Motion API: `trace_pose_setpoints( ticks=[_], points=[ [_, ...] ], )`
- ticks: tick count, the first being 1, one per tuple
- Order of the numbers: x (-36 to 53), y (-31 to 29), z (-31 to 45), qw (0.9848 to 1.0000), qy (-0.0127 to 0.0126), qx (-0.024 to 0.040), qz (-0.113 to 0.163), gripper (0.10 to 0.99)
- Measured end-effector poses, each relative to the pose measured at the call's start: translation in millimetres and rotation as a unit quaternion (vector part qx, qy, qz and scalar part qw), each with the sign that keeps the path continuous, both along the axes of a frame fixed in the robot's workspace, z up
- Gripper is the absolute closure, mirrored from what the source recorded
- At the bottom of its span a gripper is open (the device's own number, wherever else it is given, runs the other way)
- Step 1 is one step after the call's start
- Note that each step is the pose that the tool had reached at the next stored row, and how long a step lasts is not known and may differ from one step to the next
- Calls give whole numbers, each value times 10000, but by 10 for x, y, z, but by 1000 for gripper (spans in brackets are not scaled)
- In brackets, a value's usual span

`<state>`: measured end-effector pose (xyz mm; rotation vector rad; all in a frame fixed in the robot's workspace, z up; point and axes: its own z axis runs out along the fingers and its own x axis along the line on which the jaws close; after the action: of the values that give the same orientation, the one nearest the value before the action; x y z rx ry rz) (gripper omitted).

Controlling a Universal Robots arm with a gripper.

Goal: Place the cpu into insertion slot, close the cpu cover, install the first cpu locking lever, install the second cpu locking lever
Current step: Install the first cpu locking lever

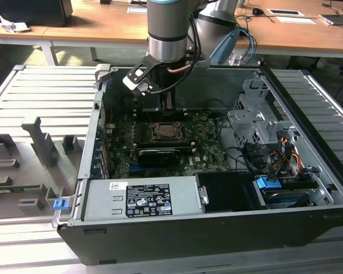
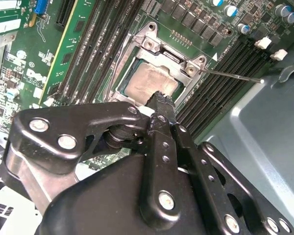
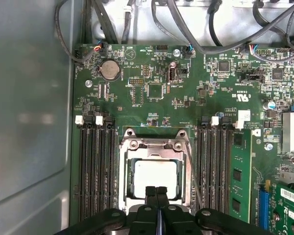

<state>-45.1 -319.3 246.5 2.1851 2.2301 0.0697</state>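
The cpu (image 3: 156, 177) (image 2: 149, 84), with its pale silvery top, lies in the insertion slot (image 1: 163, 132) on the green board. The cpu cover (image 3: 156, 145) (image 2: 172, 56) lies down over it, framing the chip. A thin metal lever (image 2: 231, 76) (image 3: 193, 171) angles away from one side of the socket, unlatched. My gripper (image 3: 157, 192) (image 2: 161, 99) (image 1: 167, 103) hovers just above the chip's edge. Its black fingers are pressed together with nothing between them.
The board sits inside an open computer case (image 1: 308, 217). Black memory slots (image 3: 95, 166) flank the socket on both sides, and a green memory module (image 3: 240, 171) stands beside them. A long black card (image 1: 159, 155), loose cables (image 1: 257, 154) and the power supply (image 1: 143, 200) crowd the case.
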Motion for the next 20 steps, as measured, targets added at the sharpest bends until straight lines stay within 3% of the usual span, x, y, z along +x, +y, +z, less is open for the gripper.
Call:
trace_pose_setpoints(
  ticks=[20],
  points=[
    [0,0,217,10000,0,-2,0,980]
  ],
)
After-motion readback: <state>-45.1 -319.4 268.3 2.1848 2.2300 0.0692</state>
